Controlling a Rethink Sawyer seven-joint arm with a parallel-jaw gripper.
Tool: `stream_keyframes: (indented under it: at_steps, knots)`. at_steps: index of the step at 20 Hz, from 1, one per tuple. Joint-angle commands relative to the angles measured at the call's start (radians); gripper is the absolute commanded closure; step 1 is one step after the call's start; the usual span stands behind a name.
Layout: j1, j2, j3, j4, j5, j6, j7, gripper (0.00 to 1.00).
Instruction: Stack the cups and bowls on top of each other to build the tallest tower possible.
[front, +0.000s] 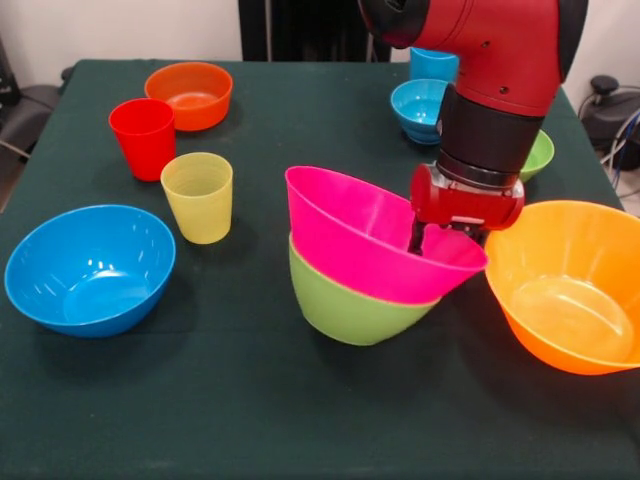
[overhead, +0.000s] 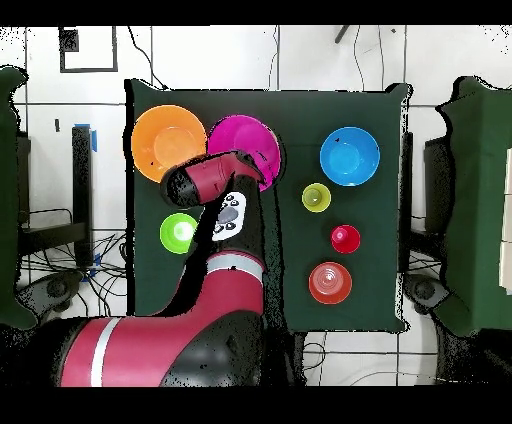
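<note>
The large pink bowl (front: 360, 235) sits tilted in the medium green bowl (front: 345, 305) at the table's middle; it also shows in the overhead view (overhead: 250, 145). My gripper (front: 440, 240) is at the pink bowl's right rim, with one finger (front: 415, 236) inside the bowl, fully open. The large yellow-orange bowl (front: 570, 285) stands just right of it. The medium blue bowl (front: 90, 268) is at the front left. The yellow cup (front: 198, 196) and red cup (front: 143, 137) stand left of the middle. The light blue cup (front: 433, 64) is partly hidden behind my arm.
The small orange bowl (front: 190, 95) is at the far left, the small blue bowl (front: 418, 108) at the far right, and the small green bowl (front: 538, 155) shows behind my arm. In the overhead view my arm (overhead: 215, 200) covers the gripper.
</note>
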Motion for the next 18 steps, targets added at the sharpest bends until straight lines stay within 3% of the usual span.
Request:
stream_keyframes:
  at_steps: [1,18]
  knots:
    - [-0.002,0.022,0.108,0.073,-0.018,0.154,-0.052,0.00]
    - [-0.015,-0.036,0.104,0.117,-0.046,0.128,-0.073,0.00]
